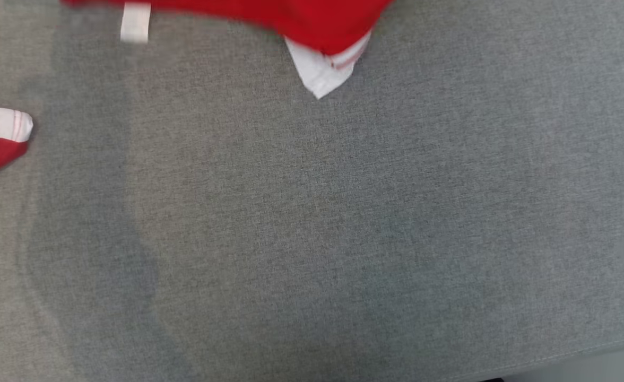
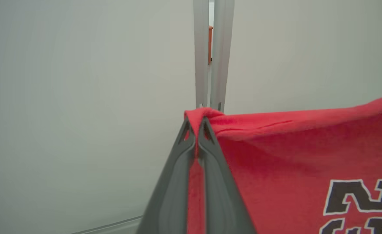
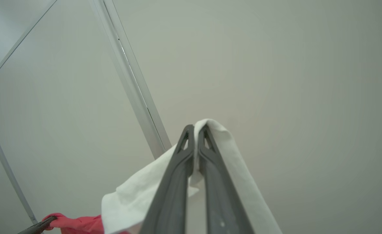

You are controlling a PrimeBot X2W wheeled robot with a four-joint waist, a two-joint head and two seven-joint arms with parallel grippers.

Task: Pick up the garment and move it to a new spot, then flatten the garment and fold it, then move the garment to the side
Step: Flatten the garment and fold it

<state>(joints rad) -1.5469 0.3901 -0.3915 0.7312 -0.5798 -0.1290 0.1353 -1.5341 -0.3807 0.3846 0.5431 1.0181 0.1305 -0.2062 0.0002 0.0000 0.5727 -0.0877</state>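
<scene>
Right hand (image 3: 196, 128) pinches the garment (image 3: 129, 201) by its white cloth

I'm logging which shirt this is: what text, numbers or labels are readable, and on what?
"2": dark, white-edged, on the red garment, left wrist view; cut off at the picture's edge.
More print below it: cut off, unreadable.
The white tag, head view: blurred, unreadable.

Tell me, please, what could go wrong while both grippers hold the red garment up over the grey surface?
The left gripper pinches only a small fold of the garment, right at its tips; a tug might pull it free.
The right gripper grips a thin bit of white fabric, so it could slip too.
A white corner hangs below the red edge over the grey surface; laid down so, it may fold under.
</scene>
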